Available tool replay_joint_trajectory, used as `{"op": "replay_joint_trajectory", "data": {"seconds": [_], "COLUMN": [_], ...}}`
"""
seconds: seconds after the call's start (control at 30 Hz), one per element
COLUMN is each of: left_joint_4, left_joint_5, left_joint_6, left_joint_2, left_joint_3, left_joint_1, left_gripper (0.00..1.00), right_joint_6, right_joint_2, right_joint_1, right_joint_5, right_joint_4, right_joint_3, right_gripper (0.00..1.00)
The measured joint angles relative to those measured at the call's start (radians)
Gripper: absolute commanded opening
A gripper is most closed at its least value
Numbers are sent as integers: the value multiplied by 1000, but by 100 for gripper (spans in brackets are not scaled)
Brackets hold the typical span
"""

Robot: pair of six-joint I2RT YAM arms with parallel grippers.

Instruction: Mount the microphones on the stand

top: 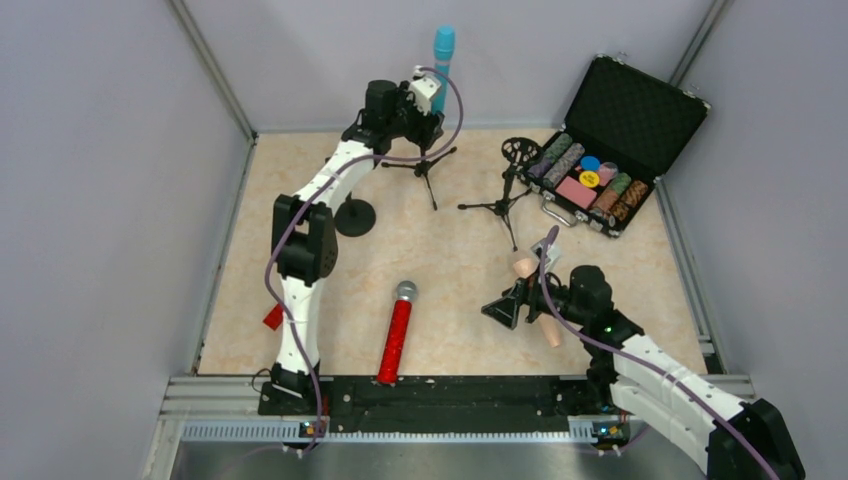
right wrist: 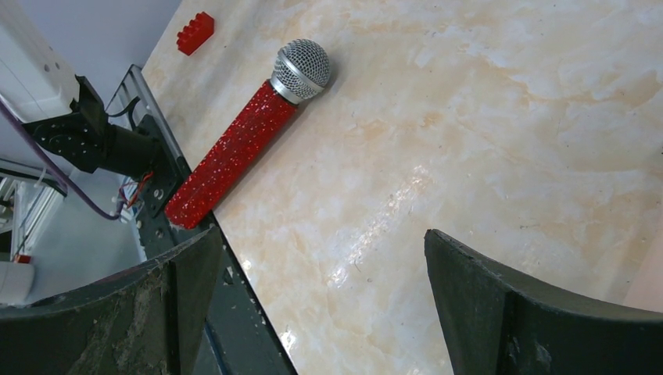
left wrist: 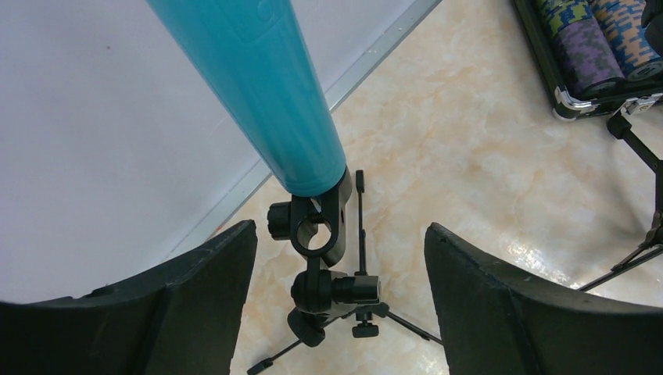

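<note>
the teal-blue microphone (top: 443, 55) stands upright at the far side of the counter (top: 450, 250), its lower end seated in the black clip (left wrist: 317, 223) of a small tripod stand (top: 428, 172). the clip alone seems to carry it. the left jaws sit wide apart on either side of the teal barrel without touching it, holding nothing, which suits a placement judged complete. the glittery red microphone (top: 396, 340) lies flat near the counter's front edge, silver mesh head pointing away from the arms and well apart from any stand. the pale peach microphone (top: 524, 266) lies on the counter under and just beside the right arm. the right jaws are spread about as wide as they go and empty, aimed low over the counter toward the red one. that is probably the stance for a next pick, though which microphone comes next cannot be told. a second tripod (top: 510, 195) with an unfilled clip waits between the teal stand and an open case of chips (top: 612, 150).
</note>
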Motion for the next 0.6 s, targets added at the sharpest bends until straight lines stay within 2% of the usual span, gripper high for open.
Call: {"op": "replay_joint_trajectory", "data": {"seconds": [0.3, 0.6], "left_joint_4": [93, 288], "left_joint_5": [-5, 68], "left_joint_6": [-28, -175], "left_joint_2": [-91, -339], "left_joint_3": [-127, -376], "left_joint_1": [0, 17], "left_gripper": [91, 92], "right_joint_6": [-7, -7], "right_joint_2": [1, -23], "right_joint_1": [0, 0], "right_joint_5": [-1, -8], "right_joint_4": [-3, -16], "right_joint_3": [20, 45], "right_gripper": [98, 98]}}
